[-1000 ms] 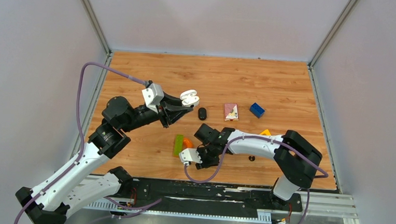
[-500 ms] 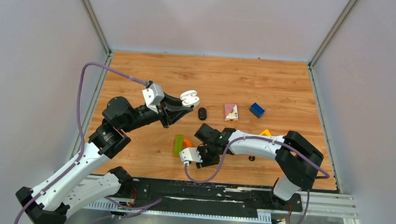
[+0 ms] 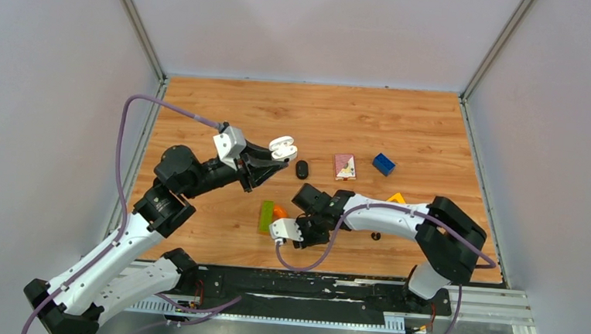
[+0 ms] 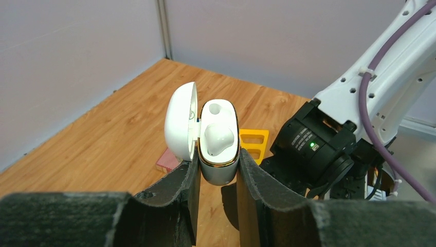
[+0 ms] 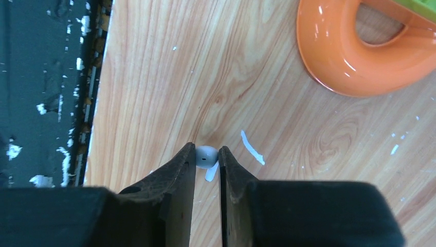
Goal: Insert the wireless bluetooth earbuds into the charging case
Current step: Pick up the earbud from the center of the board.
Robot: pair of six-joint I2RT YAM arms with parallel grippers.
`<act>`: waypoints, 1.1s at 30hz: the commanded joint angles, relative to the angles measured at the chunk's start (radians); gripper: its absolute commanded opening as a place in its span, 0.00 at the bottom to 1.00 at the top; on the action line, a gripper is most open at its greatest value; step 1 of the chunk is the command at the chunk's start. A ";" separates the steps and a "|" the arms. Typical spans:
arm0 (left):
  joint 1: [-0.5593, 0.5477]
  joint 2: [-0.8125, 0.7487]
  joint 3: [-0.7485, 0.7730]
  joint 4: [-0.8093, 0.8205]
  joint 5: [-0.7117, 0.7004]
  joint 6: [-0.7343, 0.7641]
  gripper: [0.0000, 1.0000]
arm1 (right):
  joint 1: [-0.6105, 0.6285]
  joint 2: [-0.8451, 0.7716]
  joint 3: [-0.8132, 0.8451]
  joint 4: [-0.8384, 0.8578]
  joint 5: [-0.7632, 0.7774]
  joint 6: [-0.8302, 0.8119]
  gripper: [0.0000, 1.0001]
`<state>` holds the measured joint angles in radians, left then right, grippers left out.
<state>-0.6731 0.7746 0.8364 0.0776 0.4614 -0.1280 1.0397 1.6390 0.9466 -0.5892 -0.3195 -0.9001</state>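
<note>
The right tool [image 5: 207,160] pinches a white earbud [image 5: 206,156] at the tabletop [image 5: 154,77], its black edge strip [image 5: 46,77] close beside one finger, bare wood ahead. The left tool [image 4: 218,157] clamps the open charging case [image 4: 217,175] aloft, a second earbud [image 4: 220,140] inside.

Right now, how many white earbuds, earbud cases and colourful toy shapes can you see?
White earbuds: 2, one in the white case, one in the right gripper
Cases: 2, the white case and a black case
Toy shapes: 4, blue block, yellow piece, green block, orange ring
Total: 8
</note>
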 commanded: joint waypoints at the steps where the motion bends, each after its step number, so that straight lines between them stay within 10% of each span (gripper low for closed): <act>1: -0.002 0.000 0.045 -0.019 -0.047 0.045 0.00 | -0.016 -0.119 0.006 -0.032 -0.061 0.079 0.12; 8: -0.002 0.063 0.106 -0.084 -0.128 0.126 0.00 | -0.102 -0.291 0.052 -0.080 -0.236 0.203 0.12; 22: 0.001 0.200 -0.197 0.339 -0.079 0.022 0.00 | -0.335 -0.387 0.419 -0.113 -0.651 0.475 0.12; 33: 0.000 0.170 -0.308 0.524 0.022 -0.045 0.00 | -0.449 -0.330 0.467 0.135 -0.665 0.721 0.11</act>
<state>-0.6727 0.9749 0.5499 0.4332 0.4332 -0.1246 0.6128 1.2835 1.4281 -0.6159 -0.9638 -0.3309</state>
